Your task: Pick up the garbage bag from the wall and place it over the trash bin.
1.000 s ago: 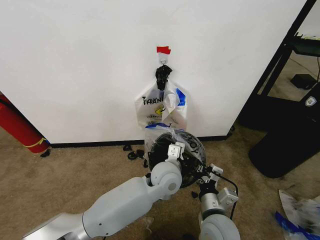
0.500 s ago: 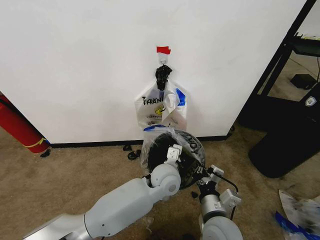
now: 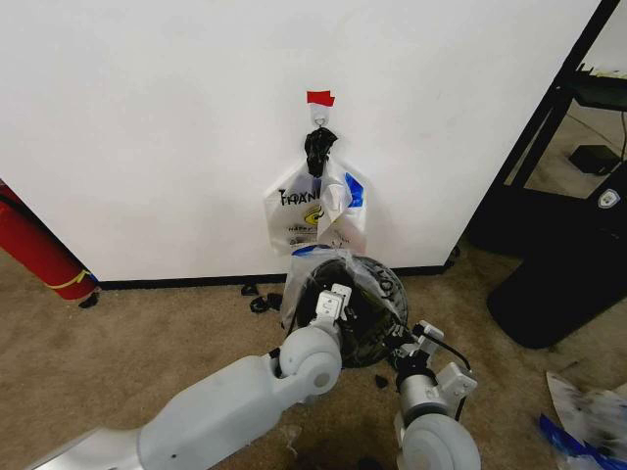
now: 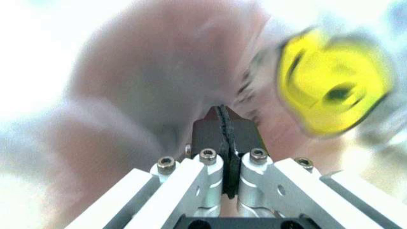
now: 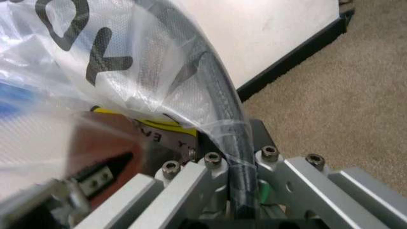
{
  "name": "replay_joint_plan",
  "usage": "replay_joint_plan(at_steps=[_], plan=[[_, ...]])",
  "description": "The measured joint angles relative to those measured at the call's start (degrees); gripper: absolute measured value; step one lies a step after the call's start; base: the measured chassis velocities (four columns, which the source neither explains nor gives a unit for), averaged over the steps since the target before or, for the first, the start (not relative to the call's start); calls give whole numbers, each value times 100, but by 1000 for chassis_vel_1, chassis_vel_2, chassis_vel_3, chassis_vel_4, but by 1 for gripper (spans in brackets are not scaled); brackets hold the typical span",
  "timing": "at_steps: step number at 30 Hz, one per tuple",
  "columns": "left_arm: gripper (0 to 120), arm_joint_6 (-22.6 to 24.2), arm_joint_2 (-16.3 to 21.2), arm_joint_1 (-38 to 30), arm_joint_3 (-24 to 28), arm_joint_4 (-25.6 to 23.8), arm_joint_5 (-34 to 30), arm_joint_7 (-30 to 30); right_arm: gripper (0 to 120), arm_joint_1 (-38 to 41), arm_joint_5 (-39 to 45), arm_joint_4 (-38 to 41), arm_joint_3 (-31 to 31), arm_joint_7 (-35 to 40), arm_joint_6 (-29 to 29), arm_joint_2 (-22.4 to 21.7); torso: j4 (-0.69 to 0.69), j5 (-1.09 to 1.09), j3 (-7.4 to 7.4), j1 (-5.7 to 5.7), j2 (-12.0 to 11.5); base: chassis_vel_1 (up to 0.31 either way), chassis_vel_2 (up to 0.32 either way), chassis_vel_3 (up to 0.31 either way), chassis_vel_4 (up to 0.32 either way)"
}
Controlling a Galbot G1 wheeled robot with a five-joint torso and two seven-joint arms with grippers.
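Two grippers seating the garbage bag [image 3: 338,269] over the trash bin [image 3: 377,294], frame centre.
Left gripper [image 4: 227,125] is shut on nothing inside the bag; right gripper [image 5: 237,143] clamps bag against rim; next, probably, spreading it evenly.

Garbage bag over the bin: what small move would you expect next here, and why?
Probably the left end effector, shut and empty, should push the film further down over the trash bin. The bag already drapes over the bin's mouth, and the right end effector pins film against the rim, so the left side looks like the loose one.
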Motion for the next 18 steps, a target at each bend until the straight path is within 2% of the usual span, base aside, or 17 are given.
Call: replay_joint_plan(at_steps=[1, 5, 18], plan=[[0, -263, -57, 6, -8, 49, 177, 154, 0, 3, 12, -8, -10, 4, -6, 11, 0, 0, 0, 0, 0, 0, 0, 0, 0], [0, -552, -272, -4, 41, 284, 383, 263, 0, -24, 11, 0, -41, 6, -11, 25, -1, 0, 0, 0, 0, 0, 0, 0, 0], [0, -478, -669, -134, 262, 903, 495, 222, 0, -101, -217, 80, -157, -52, 3, 51, -1, 1, 0, 0, 0, 0, 0, 0, 0]])
